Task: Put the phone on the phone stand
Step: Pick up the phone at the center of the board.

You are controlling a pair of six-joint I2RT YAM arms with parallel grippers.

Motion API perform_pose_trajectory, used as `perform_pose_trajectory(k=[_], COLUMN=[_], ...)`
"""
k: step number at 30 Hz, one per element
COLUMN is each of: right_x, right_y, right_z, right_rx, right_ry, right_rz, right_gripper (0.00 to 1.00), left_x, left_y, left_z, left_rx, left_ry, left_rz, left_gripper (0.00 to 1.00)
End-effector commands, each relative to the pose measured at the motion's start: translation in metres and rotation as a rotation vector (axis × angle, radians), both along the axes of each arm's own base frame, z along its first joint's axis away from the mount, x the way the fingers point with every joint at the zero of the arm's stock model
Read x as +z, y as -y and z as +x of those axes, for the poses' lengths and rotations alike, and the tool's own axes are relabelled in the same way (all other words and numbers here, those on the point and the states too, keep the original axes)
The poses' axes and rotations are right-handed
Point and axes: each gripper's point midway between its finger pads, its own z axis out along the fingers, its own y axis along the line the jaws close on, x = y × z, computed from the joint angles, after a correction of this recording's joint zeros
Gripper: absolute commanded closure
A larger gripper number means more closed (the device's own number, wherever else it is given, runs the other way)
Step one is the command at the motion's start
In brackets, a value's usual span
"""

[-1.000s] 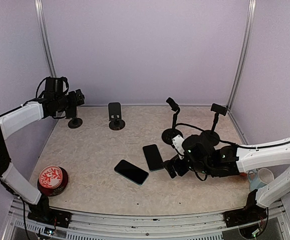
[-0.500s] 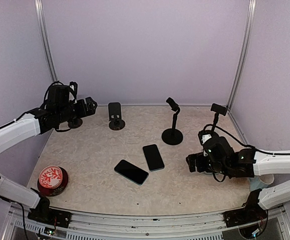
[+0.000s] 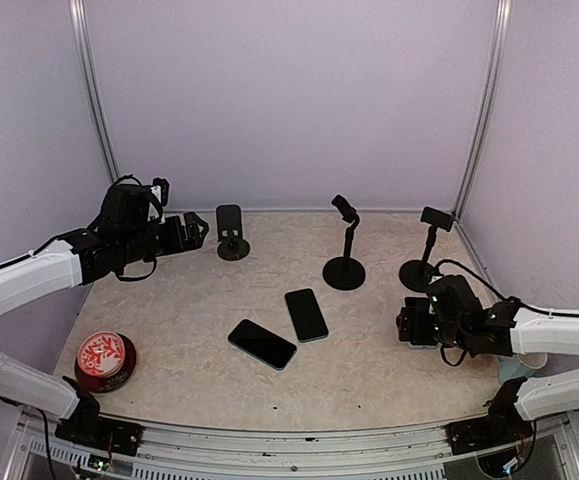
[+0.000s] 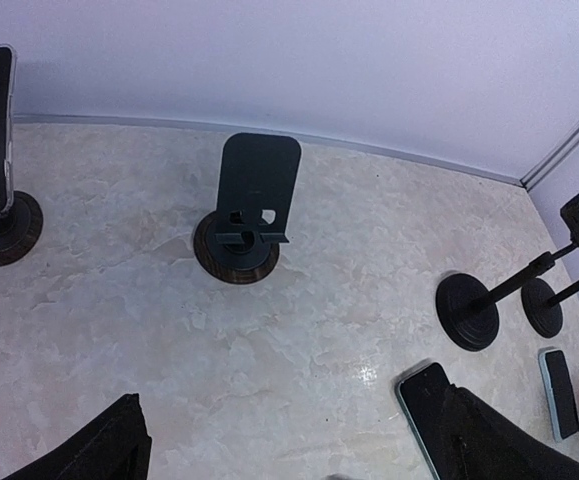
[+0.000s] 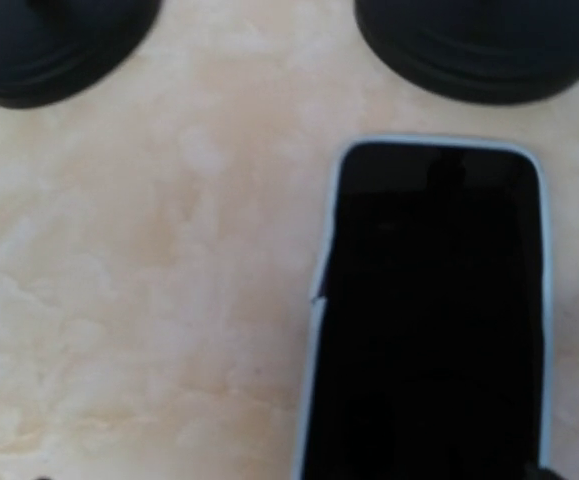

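Lying phone [image 5: 434, 310]: lay flat at 3 o'clock, under your right gripper [image 3: 412, 325].
Stand [image 4: 252, 215]: stood at 11 o'clock.
Grippers: your left gripper [image 3: 197, 232] and right both gaped wide, empty.

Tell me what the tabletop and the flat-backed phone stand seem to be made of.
Tabletop: beige veined pattern with a glare spot, probably stone-look laminate or vinyl. Phone stand: matte dark panel, likely plastic or painted metal; its round base looks brownish, possibly wood-grain.
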Motion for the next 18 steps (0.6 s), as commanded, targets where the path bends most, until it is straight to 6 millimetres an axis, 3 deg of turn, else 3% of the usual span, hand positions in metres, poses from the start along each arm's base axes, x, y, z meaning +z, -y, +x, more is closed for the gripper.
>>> perform_pose_trajectory(k=[1,10,18], right_x=[-0.014,-0.025,-0.037], right_y=[0.009,0.022,0.025], right_z=[-0.003,0.0,0.008], right_rx=[-0.036,-0.09,-0.1], right_ry=[-0.055,-0.086,-0.121], right_rz=[-0.007,0.018,-0.007], right_gripper=[0.0,0.0,0.0], left_x=[-0.011,-0.019,-0.016], left_y=[0.01,0.03,0.031], left_z=[-0.004,-0.008,-0.013], left_rx=[-0.014,-0.056,-0.058], left_ry=[-0.02,-0.034,-0.03], left_rz=[0.002,0.001,-0.009], left_gripper=[0.01,0.01,0.01])
